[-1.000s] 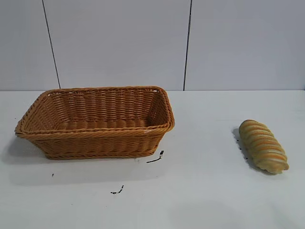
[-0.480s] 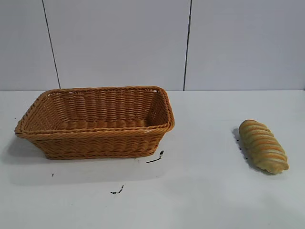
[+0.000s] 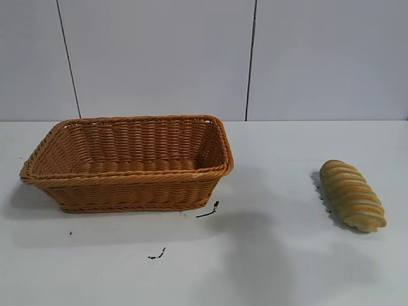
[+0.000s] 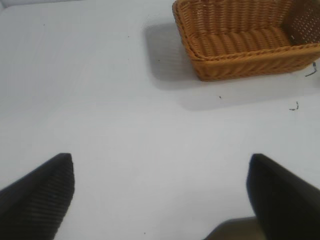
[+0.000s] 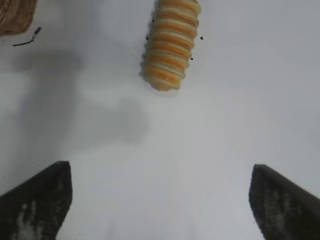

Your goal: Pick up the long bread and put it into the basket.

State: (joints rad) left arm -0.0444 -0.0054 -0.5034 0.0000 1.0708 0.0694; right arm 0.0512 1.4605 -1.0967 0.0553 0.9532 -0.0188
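Observation:
The long bread [image 3: 352, 195] lies on the white table at the right, tan with orange-brown ridges. It also shows in the right wrist view [image 5: 169, 42], ahead of my right gripper [image 5: 160, 170], which is open and empty over bare table, well short of the loaf. The basket [image 3: 127, 185] stands at the left, empty. It also shows in the left wrist view [image 4: 240, 60], far from my left gripper [image 4: 160, 162], which is open and empty above the table. Neither gripper shows in the exterior view.
Small dark marks lie on the table in front of the basket [image 3: 208, 211] and nearer the front edge [image 3: 157, 254]. A grey shadow falls on the table between basket and bread [image 3: 255, 248]. A panelled wall stands behind.
A soft shadow has spread over the table between the basket and the bread. The bread and the basket have not moved.

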